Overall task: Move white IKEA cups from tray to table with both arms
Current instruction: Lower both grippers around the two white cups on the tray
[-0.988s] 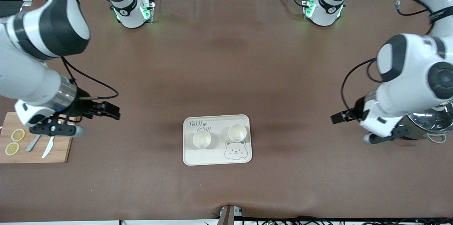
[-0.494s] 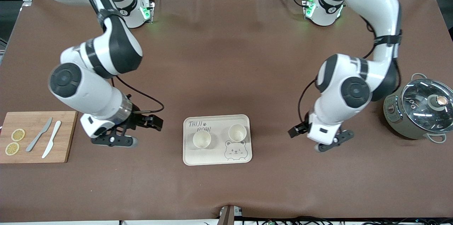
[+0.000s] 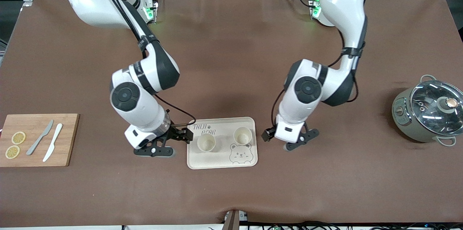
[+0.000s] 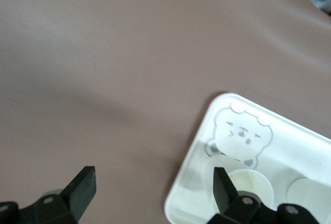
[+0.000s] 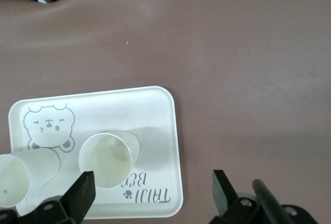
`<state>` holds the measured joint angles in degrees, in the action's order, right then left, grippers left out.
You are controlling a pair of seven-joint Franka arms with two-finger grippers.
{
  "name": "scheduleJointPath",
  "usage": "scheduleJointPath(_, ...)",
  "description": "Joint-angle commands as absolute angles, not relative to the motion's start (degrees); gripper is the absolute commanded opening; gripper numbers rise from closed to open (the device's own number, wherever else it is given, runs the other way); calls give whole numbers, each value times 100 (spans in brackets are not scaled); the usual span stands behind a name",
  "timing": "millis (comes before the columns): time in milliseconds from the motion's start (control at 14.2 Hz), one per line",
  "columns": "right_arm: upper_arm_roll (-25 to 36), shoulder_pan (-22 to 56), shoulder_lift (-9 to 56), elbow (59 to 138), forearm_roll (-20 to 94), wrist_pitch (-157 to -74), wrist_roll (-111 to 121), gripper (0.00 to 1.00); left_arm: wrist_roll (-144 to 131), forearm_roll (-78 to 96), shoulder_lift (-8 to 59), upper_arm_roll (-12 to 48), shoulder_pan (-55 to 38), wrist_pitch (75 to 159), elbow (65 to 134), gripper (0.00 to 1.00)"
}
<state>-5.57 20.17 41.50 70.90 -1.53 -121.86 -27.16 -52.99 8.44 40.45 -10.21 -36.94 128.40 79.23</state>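
Observation:
Two white cups stand upright on a cream bear-printed tray (image 3: pixel 217 159): one (image 3: pixel 206 143) toward the right arm's end, the other (image 3: pixel 242 135) toward the left arm's end. My right gripper (image 3: pixel 185 135) is open and empty at the tray's edge beside the first cup. My left gripper (image 3: pixel 267 135) is open and empty over the table just off the tray's other edge. The right wrist view shows its gripper (image 5: pixel 152 193), the tray (image 5: pixel 155 115) and both cups (image 5: pixel 106 159) (image 5: pixel 15 180). The left wrist view shows its gripper (image 4: pixel 152 188), the tray (image 4: pixel 295 141) and both cups (image 4: pixel 251 185) (image 4: pixel 310 193).
A wooden cutting board (image 3: pixel 65 139) with lemon slices and two knives lies at the right arm's end of the table. A pot with a glass lid (image 3: pixel 430 114) stands at the left arm's end. The table is covered with brown cloth.
Both arms have swung in from the table's ends toward the tray. Both grippers stayed open. The cups and the tray have not moved.

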Motion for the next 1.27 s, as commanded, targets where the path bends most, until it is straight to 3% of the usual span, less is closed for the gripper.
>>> scheduleJointPath(0,-510,2153,4481,6882,-298,-12339,-2830,100,-5825,677,4367,-1125,-3972,13322,7787,100)
scheduleJointPath(988,-510,2470,5124,6917,-439,-12990,-3023,100,-6223,519,5089,-1134,-4412,13772,7559,100)
scheduleJointPath(1059,-501,2478,5168,6917,-448,-13060,-3023,100,-6231,527,5098,-1134,-4412,13772,7559,87)
scheduleJointPath(1200,-501,2479,5247,6917,-501,-13201,-3023,100,-6301,536,5089,-1125,-4412,13772,7559,35)
